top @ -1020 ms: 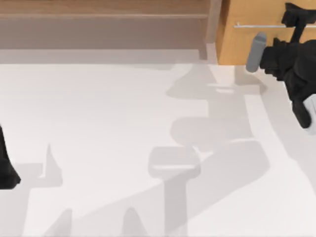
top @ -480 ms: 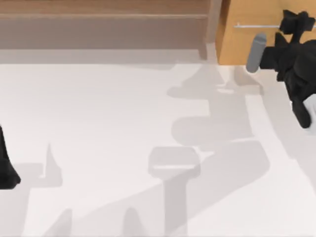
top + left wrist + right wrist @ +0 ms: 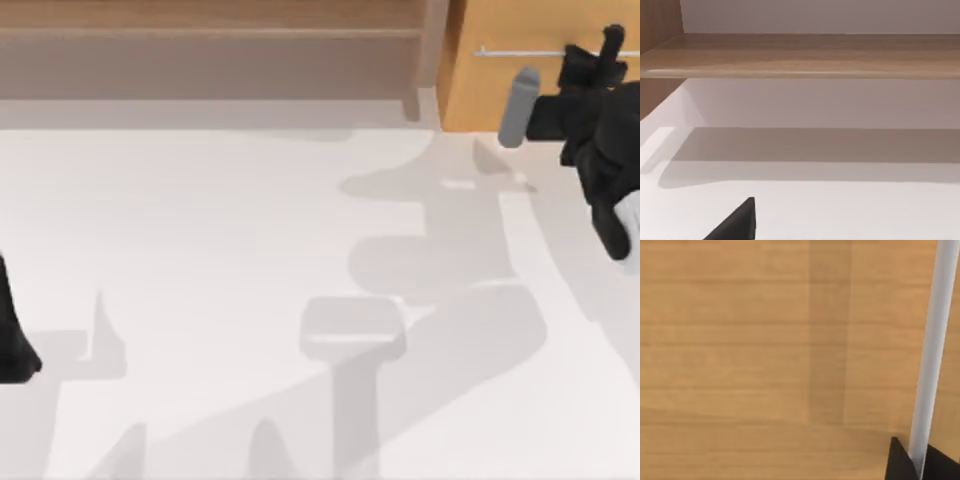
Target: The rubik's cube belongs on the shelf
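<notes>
The rubik's cube is out of view. The shelf (image 3: 210, 35) runs along the back left of the table as a long brown board, and the left wrist view looks at the shelf (image 3: 805, 55) from low down. My right gripper (image 3: 597, 52) is at the back right, against the front of the orange-wood drawer cabinet (image 3: 520, 25). It is closed on the silver handle (image 3: 932, 340), which passes between its dark fingertips (image 3: 897, 462). My left gripper (image 3: 15, 345) is parked at the table's left edge.
The shelf's upright post (image 3: 432, 50) stands between the shelf and the cabinet. The cabinet's handle (image 3: 520, 51) lies across its front. The white table (image 3: 250, 250) carries only arm shadows across its middle and front.
My right gripper has stayed roughly in place at the cabinet front, by the handle. The left arm has not moved.
</notes>
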`<action>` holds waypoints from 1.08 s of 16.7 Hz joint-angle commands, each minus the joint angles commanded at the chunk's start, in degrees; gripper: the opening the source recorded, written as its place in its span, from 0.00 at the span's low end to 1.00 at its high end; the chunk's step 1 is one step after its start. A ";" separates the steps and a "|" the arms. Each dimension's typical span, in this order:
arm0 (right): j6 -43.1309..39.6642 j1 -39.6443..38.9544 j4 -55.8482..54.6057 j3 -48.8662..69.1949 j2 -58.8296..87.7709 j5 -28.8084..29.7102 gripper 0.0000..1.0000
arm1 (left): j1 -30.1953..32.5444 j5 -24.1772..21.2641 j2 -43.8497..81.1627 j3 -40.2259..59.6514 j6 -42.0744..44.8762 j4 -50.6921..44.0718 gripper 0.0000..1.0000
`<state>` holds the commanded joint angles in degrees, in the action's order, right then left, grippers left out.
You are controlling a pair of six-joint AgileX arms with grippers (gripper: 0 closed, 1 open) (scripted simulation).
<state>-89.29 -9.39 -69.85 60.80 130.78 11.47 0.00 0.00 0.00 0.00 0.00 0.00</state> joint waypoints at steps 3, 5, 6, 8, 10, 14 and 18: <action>0.00 0.00 0.00 0.00 0.00 0.00 0.00 | 0.00 0.00 0.00 0.00 0.00 0.00 1.00; 0.00 0.00 0.00 0.00 0.00 0.00 0.00 | 0.00 0.00 0.00 0.00 0.00 0.00 1.00; 0.00 0.00 0.00 0.00 0.00 0.00 0.00 | 0.00 0.00 0.00 0.00 0.00 0.00 1.00; 0.18 -0.18 0.08 -0.25 -0.01 0.05 0.00 | 0.00 0.00 0.00 0.00 0.00 0.00 1.00; 0.19 -0.43 -1.03 -2.23 -0.87 0.29 0.00 | 0.00 0.00 0.00 0.00 0.00 0.00 1.00; 0.23 -1.37 -5.26 -9.74 -4.12 1.18 0.00 | 0.00 0.00 0.00 0.00 0.00 0.00 1.00; 0.26 -2.14 -8.76 -15.96 -6.83 1.92 0.00 | 0.00 0.00 0.00 0.00 0.00 0.00 1.00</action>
<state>-89.03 -11.53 -78.61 44.85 123.95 13.39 0.00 0.00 0.00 0.00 0.00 0.00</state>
